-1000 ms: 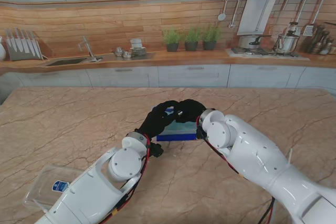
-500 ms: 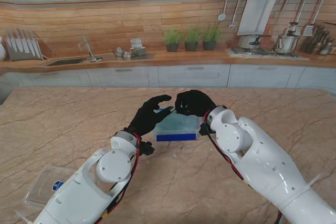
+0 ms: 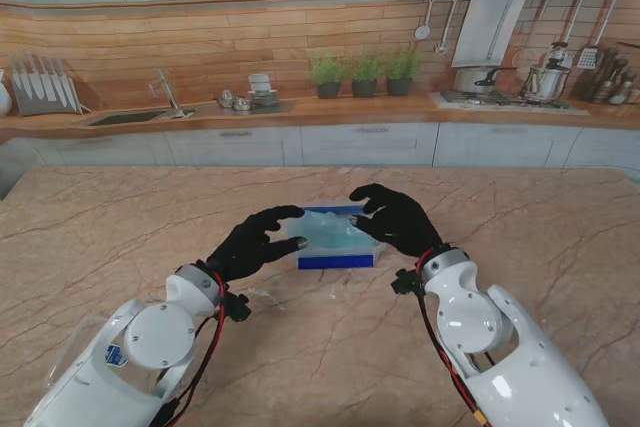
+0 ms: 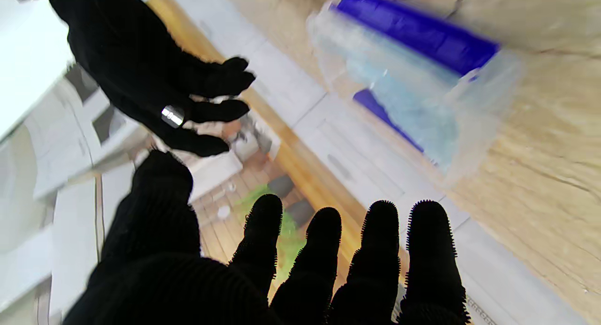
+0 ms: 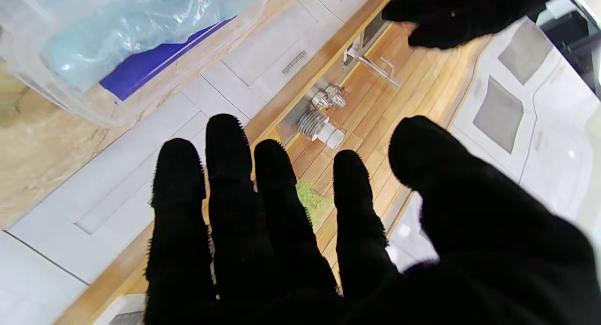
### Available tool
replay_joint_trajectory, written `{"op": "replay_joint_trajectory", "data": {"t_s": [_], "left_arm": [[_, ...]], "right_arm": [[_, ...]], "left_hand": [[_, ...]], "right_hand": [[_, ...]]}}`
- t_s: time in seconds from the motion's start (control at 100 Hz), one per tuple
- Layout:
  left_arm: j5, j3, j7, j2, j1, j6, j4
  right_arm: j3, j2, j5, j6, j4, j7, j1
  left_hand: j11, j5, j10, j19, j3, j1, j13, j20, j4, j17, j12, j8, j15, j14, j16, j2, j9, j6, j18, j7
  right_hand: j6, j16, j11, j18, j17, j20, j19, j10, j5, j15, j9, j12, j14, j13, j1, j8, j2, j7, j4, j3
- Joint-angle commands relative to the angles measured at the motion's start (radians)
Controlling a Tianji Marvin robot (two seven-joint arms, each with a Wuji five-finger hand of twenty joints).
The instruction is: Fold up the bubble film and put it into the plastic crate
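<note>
Blue-based clear plastic crate (image 3: 337,243) stands mid-worktop (image 3: 560,217), well in from every edge, with the pale bubble film (image 3: 332,231) lying inside it. Left hand (image 3: 248,244) and right hand (image 3: 397,219) flank the crate, fingers spread, holding nothing, clear of the film.

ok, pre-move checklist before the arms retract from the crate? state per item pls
1. Bubble film inside the plastic crate: ok, it lies within the walls.
2. Film folded flat: cannot tell, it looks crumpled through the clear wall.
3. Left hand free of film: ok, fingers spread, nothing held.
4. Right hand free of film: ok, open, wrist view shows empty fingers.
5. Hands off the crate: cannot tell, the fingertips sit close to its rim in the stand view.
6. Crate level on the table: ok.
</note>
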Motion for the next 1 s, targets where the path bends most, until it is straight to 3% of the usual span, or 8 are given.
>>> {"op": "replay_joint_trajectory", "data": {"t_s": [0.0, 0.17, 0.25, 0.33, 0.44, 0.66, 0.84, 0.99], "left_arm": [[0.014, -0.011, 0.018, 0.034, 0.033, -0.007, -0.014], [0.056, -0.110, -0.008, 0.048, 0.137, -0.044, -0.066], [0.096, -0.146, 0.042, 0.042, 0.188, -0.061, -0.081], [0.147, -0.189, 0.086, 0.038, 0.243, -0.053, -0.109], [0.245, -0.257, 0.082, 0.043, 0.318, 0.024, -0.167], [0.537, -0.349, 0.076, 0.059, 0.399, 0.156, -0.209], [0.607, -0.372, -0.068, 0.076, 0.424, 0.308, -0.244], [0.662, -0.388, -0.137, 0.086, 0.417, 0.352, -0.224]], "right_arm": [[0.000, -0.005, 0.012, -0.019, -0.009, -0.017, -0.054], [0.035, -0.008, 0.055, -0.061, -0.068, -0.036, -0.157], [0.067, 0.007, 0.074, -0.088, -0.107, 0.029, -0.204], [0.070, 0.003, 0.063, -0.097, -0.131, 0.003, -0.237], [0.090, 0.007, 0.052, -0.111, -0.177, 0.002, -0.295], [0.121, 0.002, -0.067, -0.154, -0.223, -0.089, -0.370], [0.126, -0.004, -0.076, -0.152, -0.231, -0.119, -0.385], [0.127, -0.007, -0.089, -0.147, -0.231, -0.141, -0.389]], "left_hand": [[-0.010, -0.036, -0.001, -0.009, 0.002, -0.012, 0.017, -0.005, 0.040, 0.012, 0.027, 0.023, -0.010, -0.026, 0.022, -0.046, -0.009, 0.002, -0.008, -0.033], [0.015, -0.044, 0.004, 0.010, 0.066, -0.017, 0.020, 0.029, 0.041, 0.031, 0.093, 0.086, 0.017, -0.028, 0.056, -0.152, 0.002, 0.032, -0.045, 0.032], [0.027, -0.021, 0.005, 0.024, 0.210, -0.057, 0.042, 0.062, 0.025, 0.053, 0.129, 0.168, 0.038, -0.027, 0.079, -0.213, 0.034, 0.033, -0.048, 0.100], [0.038, -0.012, 0.009, 0.041, 0.253, -0.061, 0.055, 0.067, 0.016, 0.065, 0.137, 0.223, 0.053, -0.023, 0.086, -0.197, 0.056, 0.030, -0.048, 0.173], [0.027, -0.009, 0.019, 0.034, 0.162, -0.007, 0.045, 0.040, 0.023, 0.058, 0.123, 0.232, 0.042, -0.014, 0.065, -0.137, 0.063, 0.029, -0.047, 0.162], [-0.031, 0.049, 0.018, -0.061, 0.139, 0.016, 0.011, -0.002, 0.026, 0.021, 0.073, 0.096, -0.029, -0.009, 0.025, -0.131, 0.054, 0.007, -0.034, 0.003], [-0.070, 0.001, 0.012, -0.114, 0.102, 0.014, -0.038, -0.014, 0.029, -0.001, 0.046, 0.053, -0.081, 0.017, -0.003, -0.095, -0.018, -0.007, -0.031, -0.070], [-0.047, 0.002, 0.019, -0.049, 0.057, 0.028, -0.001, 0.019, 0.036, 0.027, 0.056, 0.068, -0.020, 0.017, 0.027, -0.071, -0.016, -0.011, -0.033, -0.057]], "right_hand": [[-0.003, 0.007, -0.019, -0.017, -0.019, 0.027, -0.026, -0.013, -0.040, -0.020, -0.030, 0.003, -0.014, -0.032, -0.053, 0.016, -0.013, -0.015, 0.034, -0.027], [-0.020, -0.005, -0.068, 0.025, -0.078, 0.049, -0.090, -0.026, -0.061, -0.077, -0.060, -0.015, 0.006, -0.088, -0.143, 0.026, -0.074, -0.042, 0.002, -0.067], [-0.042, -0.014, -0.090, 0.019, -0.111, 0.061, -0.121, -0.056, -0.118, -0.114, -0.115, -0.016, -0.009, -0.134, -0.203, 0.036, -0.055, -0.055, -0.010, -0.093], [-0.039, -0.013, -0.108, 0.037, -0.112, 0.078, -0.139, -0.048, -0.095, -0.127, -0.100, -0.018, 0.003, -0.125, -0.204, 0.039, -0.071, -0.061, -0.012, -0.102], [-0.043, -0.012, -0.117, 0.021, -0.118, 0.087, -0.151, -0.048, -0.101, -0.134, -0.108, -0.017, -0.002, -0.133, -0.201, 0.040, -0.053, -0.067, -0.013, -0.111], [-0.044, -0.005, -0.120, 0.014, -0.107, 0.103, -0.156, -0.044, -0.082, -0.127, -0.093, -0.014, -0.002, -0.118, -0.189, 0.042, -0.035, -0.070, -0.008, -0.123], [-0.041, 0.001, -0.118, 0.014, -0.104, 0.112, -0.158, -0.038, -0.071, -0.119, -0.088, -0.010, -0.001, -0.112, -0.179, 0.043, -0.022, -0.071, -0.004, -0.130], [-0.039, 0.007, -0.113, 0.012, -0.100, 0.120, -0.157, -0.036, -0.074, -0.108, -0.085, -0.008, -0.002, -0.104, -0.175, 0.044, -0.014, -0.073, -0.002, -0.136]]}}
